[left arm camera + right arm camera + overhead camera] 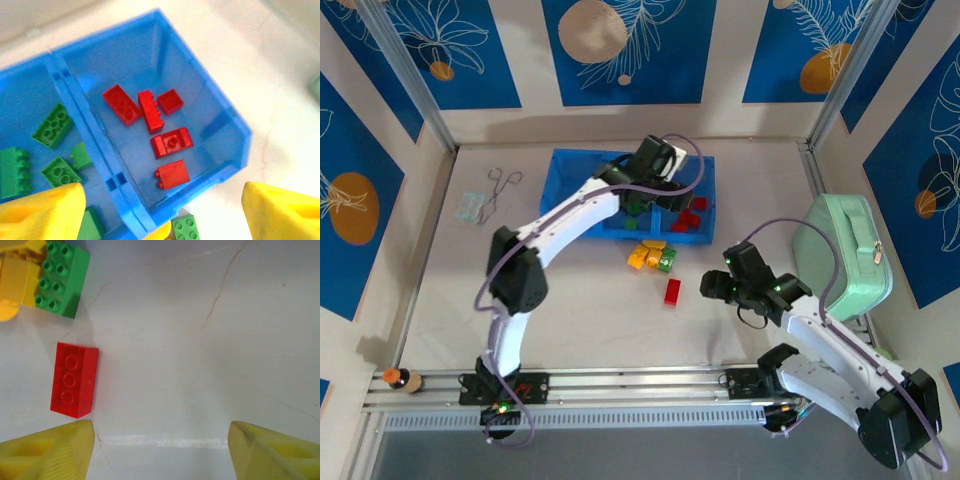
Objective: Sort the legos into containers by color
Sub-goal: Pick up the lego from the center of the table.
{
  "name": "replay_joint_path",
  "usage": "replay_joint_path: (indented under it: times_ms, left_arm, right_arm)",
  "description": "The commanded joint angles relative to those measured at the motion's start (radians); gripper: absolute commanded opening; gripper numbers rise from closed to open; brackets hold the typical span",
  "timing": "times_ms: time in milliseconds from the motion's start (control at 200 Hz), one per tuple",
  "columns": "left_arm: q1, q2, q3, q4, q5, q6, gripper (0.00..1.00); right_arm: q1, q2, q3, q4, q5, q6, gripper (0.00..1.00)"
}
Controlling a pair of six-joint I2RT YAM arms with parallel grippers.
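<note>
One red lego [74,380] lies alone on the table [210,340], & I think it's the next one to get. The R gripper [161,432] hangs near it, so the R arm is way nearer than the L arm, which is up over the tray [570,165]. In the R wrist pic the lego isn't btw the fingers. It sits off to the left side, just past the tip of the left-hand finger [50,455], not touching it. Its long side runs up & down in that pic, so it points away from the gripper, & the fingers shut sideways across it. That's good: they'd pinch it the short way. Prob no turn needed, just a slide to the left & fwd, then down. The R fingers are spread wide apart w/ nothing in them, only bare table in the gap. A green lego [62,280] & a yellow lego [15,280] lie farther on, touching each other, apart from the red one. The L gripper [162,200] is spread wide too & holds nothing. It's above the end box [220,125] of the tray, where five red legos [150,112] lie. The next box has green ones [52,125]. So the lone red lego should go in that end box.
</note>
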Motion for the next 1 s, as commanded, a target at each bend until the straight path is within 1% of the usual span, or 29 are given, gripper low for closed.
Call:
replay_joint_path:
  times_ms: [0,110,255,355,485,725,760,830,995]
  left_arm:
    - [-0.003,-0.142,-0.123,0.118,0.005,-0.018,0.82]
    - [-0.003,-0.261,-0.261,0.159,-0.029,-0.026,0.83]
    - [0.003,-0.396,-0.439,0.197,-0.084,-0.04,0.84]
    - [0.011,-0.476,-0.55,0.213,-0.107,-0.059,0.85]
    - [0.023,-0.566,-0.678,0.224,-0.141,-0.084,0.85]
    - [0.099,-0.73,-0.864,0.235,-0.147,-0.138,0.87]
    - [0.113,-0.749,-0.886,0.233,-0.145,-0.144,0.87]
    - [0.141,-0.788,-0.928,0.226,-0.138,-0.158,0.87]
    - [0.192,-0.866,-1.028,0.216,-0.118,-0.182,0.87]
  right_arm:
    - [0.043,0.069,0.064,0.031,-0.002,0.038,0.73]
    - [0.089,0.176,0.109,0.05,0.0,0.062,0.74]
    - [0.163,0.286,0.16,0.068,0.037,0.116,0.74]
    - [0.183,0.379,0.198,0.071,0.039,0.146,0.73]
    - [0.211,0.518,0.277,0.023,0.073,0.181,0.71]
    - [0.231,0.652,0.344,0.04,0.058,0.177,0.69]
    - [0.231,0.669,0.354,0.036,0.06,0.178,0.68]
    - [0.232,0.702,0.372,0.028,0.062,0.179,0.62]
    - [0.243,0.759,0.411,0.003,0.069,0.174,0.42]
